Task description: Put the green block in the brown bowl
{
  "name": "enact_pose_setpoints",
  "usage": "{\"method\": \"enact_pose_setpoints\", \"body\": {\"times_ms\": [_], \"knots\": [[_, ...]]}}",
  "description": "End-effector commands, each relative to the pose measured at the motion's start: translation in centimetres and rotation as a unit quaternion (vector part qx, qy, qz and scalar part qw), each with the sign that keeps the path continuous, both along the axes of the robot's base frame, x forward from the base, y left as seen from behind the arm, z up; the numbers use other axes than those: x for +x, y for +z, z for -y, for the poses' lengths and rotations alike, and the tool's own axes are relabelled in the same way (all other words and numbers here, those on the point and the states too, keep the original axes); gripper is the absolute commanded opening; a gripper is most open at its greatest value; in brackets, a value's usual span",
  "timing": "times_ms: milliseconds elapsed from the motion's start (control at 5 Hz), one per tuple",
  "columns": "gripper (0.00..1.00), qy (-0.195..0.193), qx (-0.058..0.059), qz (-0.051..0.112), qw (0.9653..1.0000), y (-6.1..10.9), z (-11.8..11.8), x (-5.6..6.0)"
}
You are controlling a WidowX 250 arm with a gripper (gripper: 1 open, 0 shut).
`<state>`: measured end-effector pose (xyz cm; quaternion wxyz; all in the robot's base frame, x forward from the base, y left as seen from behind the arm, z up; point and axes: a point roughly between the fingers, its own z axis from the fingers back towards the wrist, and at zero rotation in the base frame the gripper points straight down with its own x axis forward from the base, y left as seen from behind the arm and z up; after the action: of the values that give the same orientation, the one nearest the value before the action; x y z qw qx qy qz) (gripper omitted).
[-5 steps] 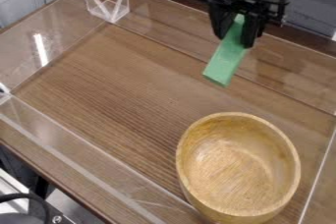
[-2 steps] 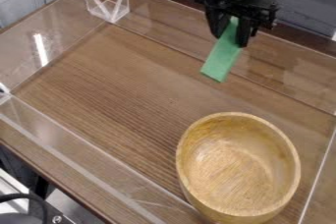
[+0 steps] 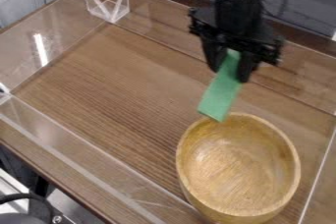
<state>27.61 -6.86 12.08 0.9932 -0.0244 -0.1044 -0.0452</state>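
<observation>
Since the earlier frames, claw and block have come from 1 o'clock toward the bowl at 5 o'clock.

Camera view: the claw grips the block's top end; the bar hangs tilted, its lower tip just over the bowl's far rim. Lifting seems done; lowering and release remain. One block, one bowl, one claw, one wooden bench.

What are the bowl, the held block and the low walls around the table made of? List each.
Brown bowl: light wood, grain visible, matte.
Green block: uniform bright green, smooth; painted wood or plastic, can't tell.
Walls: clear plastic, probably acrylic; see-through with glare.
</observation>
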Motion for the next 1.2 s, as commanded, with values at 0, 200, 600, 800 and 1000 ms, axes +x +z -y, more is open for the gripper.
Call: {"method": "enact_pose_setpoints", "body": {"times_ms": [0, 200, 600, 800, 1000], "knots": [[0.0, -0.012, -0.009, 0.016, 0.9998, 1.1, 3.0, -2.8], [0.0, -0.025, -0.011, 0.011, 0.9996, 0.1, 7.5, -5.3], [0.0, -0.011, -0.012, 0.006, 0.9998, -0.7, 7.7, -6.2], [0.0, 0.003, -0.015, 0.005, 0.9999, -0.5, 7.1, -6.4], [0.0, 0.014, -0.017, 0.002, 0.9998, -0.5, 6.7, -6.5]]}}
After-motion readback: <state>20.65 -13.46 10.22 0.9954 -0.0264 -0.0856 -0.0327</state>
